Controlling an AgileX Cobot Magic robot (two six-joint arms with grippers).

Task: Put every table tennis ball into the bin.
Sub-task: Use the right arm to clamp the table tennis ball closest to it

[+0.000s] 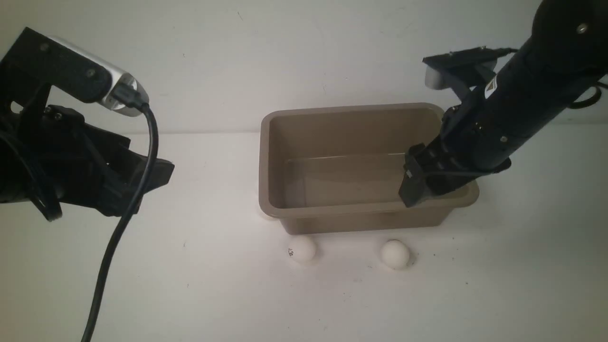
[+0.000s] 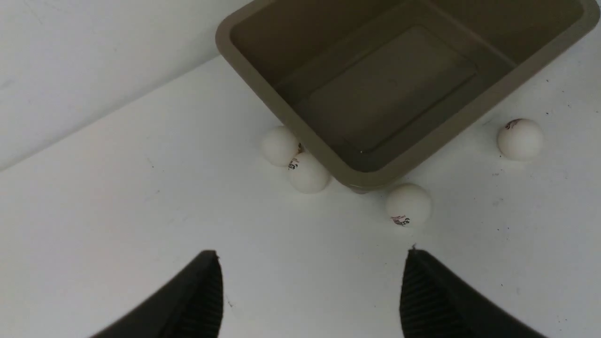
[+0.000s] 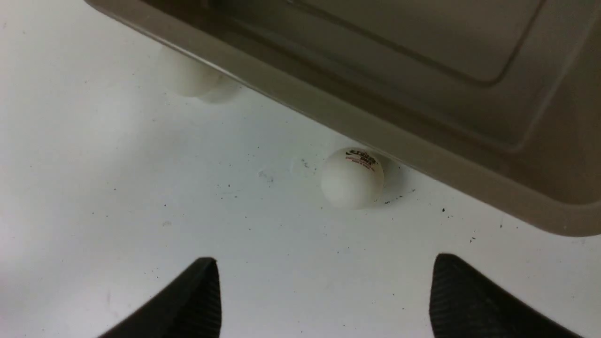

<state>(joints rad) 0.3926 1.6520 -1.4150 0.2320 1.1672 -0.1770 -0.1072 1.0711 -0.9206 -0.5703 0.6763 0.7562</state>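
Outside, four matte white balls (image 2: 408,204) sit near the taupe bin (image 1: 365,221).

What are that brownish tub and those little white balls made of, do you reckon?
The bin looks like moulded plastic: one even taupe colour, rounded corners, a flared rim and a slight sheen inside. The table tennis balls look like thin, light plastic with a matte finish: smooth, dull white, with small printed marks. Looks alone cannot settle the exact plastic.

Wht table (image 1: 213,294), plain wht wall (image 1: 285,47)
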